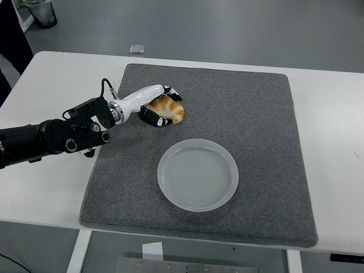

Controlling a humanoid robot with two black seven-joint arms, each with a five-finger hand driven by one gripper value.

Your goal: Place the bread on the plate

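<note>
A golden-brown croissant-shaped bread (170,110) lies on the grey mat (250,125), up and left of the plate. My left hand (160,105), white with black fingertips, comes in from the left and has its fingers curled over the top and near side of the bread, closed on it. The bread still looks to be resting on the mat. A pale round plate (198,174) sits empty in the middle of the mat, nearer me. My right arm is out of view.
The mat covers most of the white table (51,182). A small grey square object (137,49) lies on the floor beyond the table's far edge. A dark bin (40,12) stands on the floor at top left.
</note>
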